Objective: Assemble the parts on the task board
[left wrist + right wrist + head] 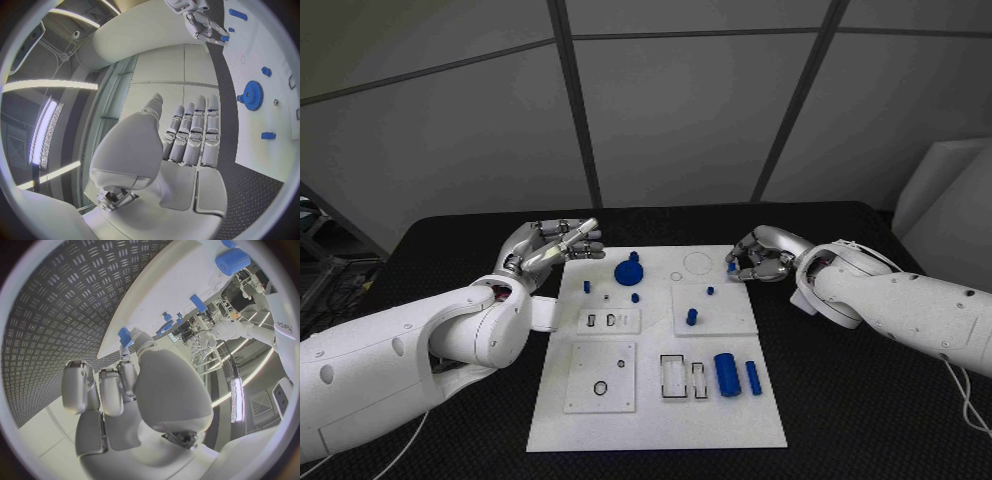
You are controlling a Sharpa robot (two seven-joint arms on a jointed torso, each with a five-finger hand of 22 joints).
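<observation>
The white task board (661, 400) lies in the middle of the table. A blue gear (629, 270) (253, 95) stands near its far edge, with small blue pegs (691, 316) around the middle. A thick blue cylinder (727, 374) (232, 261) and a slimmer one (753, 376) lie at the near right. My left hand (553, 245) (190, 135) hovers at the board's far left corner, fingers straight, holding nothing. My right hand (759, 255) (125, 385) sits curled at the far right edge and pinches a small blue part (730, 267) (124, 335) (224, 38) at its fingertips.
Raised white sub-plates with slots and ring-shaped recesses (600, 377) cover the board. Black textured table (877, 420) surrounds it on all sides. Grey wall panels stand behind the table, and a white panel (949, 190) leans at the far right.
</observation>
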